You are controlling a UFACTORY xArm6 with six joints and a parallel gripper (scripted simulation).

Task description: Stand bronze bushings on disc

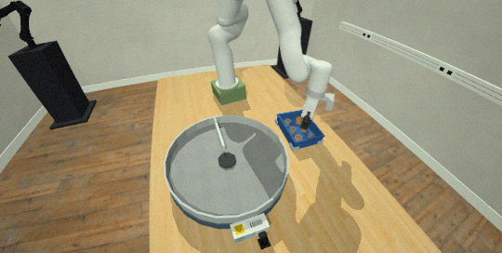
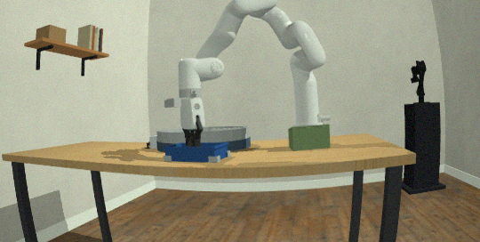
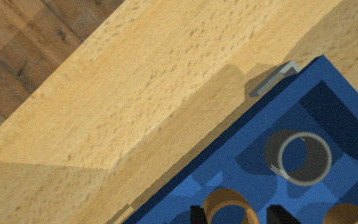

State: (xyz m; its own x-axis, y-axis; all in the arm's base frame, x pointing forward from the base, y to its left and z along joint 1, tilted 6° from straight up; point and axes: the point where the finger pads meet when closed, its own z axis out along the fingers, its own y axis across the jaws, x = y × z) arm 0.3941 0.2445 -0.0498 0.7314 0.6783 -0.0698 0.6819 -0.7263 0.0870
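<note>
The blue crate (image 1: 297, 146) (image 2: 209, 151) (image 3: 260, 116) stands on the table to the right of the turntable. It holds upright bronze bushings (image 1: 292, 129) (image 3: 214, 201) and steel bushings (image 1: 287, 121) (image 3: 272, 147). My gripper (image 1: 305, 123) (image 2: 192, 141) (image 3: 237, 216) reaches down into the crate, partly open. Its fingertips straddle a bronze bushing in the wrist view without clamping it. Another bronze bushing (image 3: 347, 214) shows at the lower right. The turntable's grey disc (image 1: 200, 177) carries no bushings, and its dark hub (image 1: 227, 160) sits in the middle.
The turntable has a raised rim (image 1: 271, 189) (image 2: 222, 131) and a grey bar (image 1: 218, 133) running from rim to hub. A white label box (image 1: 249, 225) sits at its front. The arm's green base block (image 1: 229, 91) (image 2: 309, 137) stands behind. The table's right edge is near the crate.
</note>
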